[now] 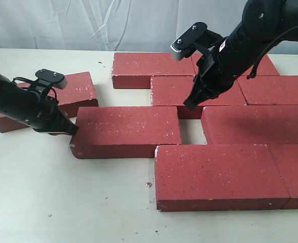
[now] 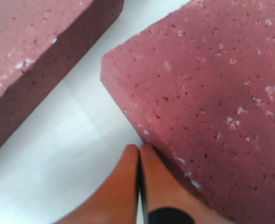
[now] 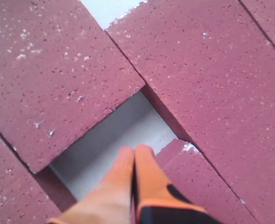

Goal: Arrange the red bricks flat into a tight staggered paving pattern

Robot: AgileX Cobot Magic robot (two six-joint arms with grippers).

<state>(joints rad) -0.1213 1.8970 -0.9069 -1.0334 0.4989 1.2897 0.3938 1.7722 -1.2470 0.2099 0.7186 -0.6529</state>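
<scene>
Red bricks (image 1: 224,174) lay flat on the bench (image 1: 62,202), most packed in staggered rows at R, w/ one small bare gap (image 1: 192,132) btwn them. An end brick (image 1: 126,129) sat at the rows' L, and a skewed brick (image 1: 78,91) lay just behind it, apart. L pincer (image 1: 71,130) was closed, fingers (image 2: 123,182) pressed together, holding nothing, tips touching or just beside the end brick's L side. R pincer (image 1: 189,105) was likewise closed and empty, tips over the gap; contact w/ bricks unclear.
</scene>
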